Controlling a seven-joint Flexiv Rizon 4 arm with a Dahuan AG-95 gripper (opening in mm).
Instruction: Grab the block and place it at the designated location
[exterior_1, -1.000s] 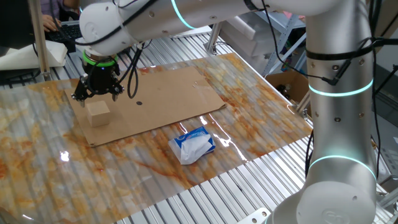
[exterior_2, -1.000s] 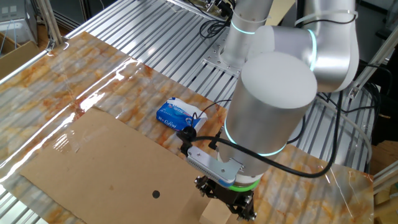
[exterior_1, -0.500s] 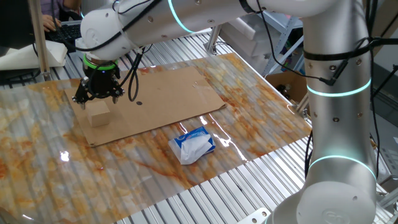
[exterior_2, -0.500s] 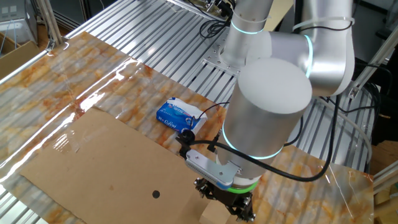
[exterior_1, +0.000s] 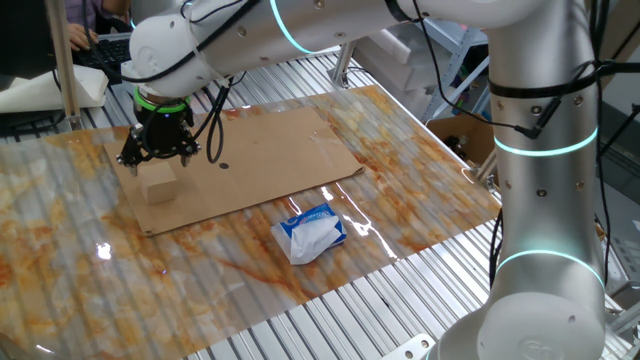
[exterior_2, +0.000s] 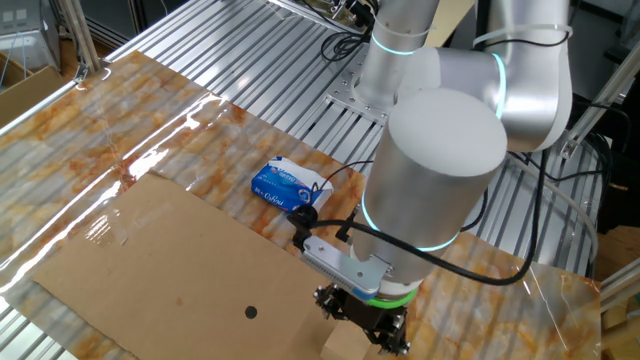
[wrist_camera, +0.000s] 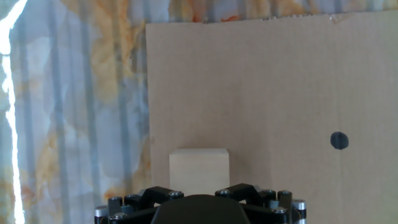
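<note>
The block (exterior_1: 158, 184), a plain light-tan wooden cube, rests on the left end of the brown cardboard sheet (exterior_1: 280, 150). My gripper (exterior_1: 157, 157) hangs just above it, its fingers spread to either side and holding nothing. In the hand view the block (wrist_camera: 199, 170) sits centred right in front of the hand. The designated location, a small black dot (exterior_1: 222, 166), lies on the cardboard right of the block and also shows in the hand view (wrist_camera: 339, 140) and the other fixed view (exterior_2: 251, 312). There the hand (exterior_2: 365, 325) hides most of the block.
A blue-and-white soft packet (exterior_1: 312, 232) lies off the cardboard on the marbled table cover, also seen in the other fixed view (exterior_2: 290, 186). The cardboard's left edge (wrist_camera: 147, 93) is close beside the block. Metal slats surround the cover.
The gripper has held nearly still over the block. The block has not moved.
</note>
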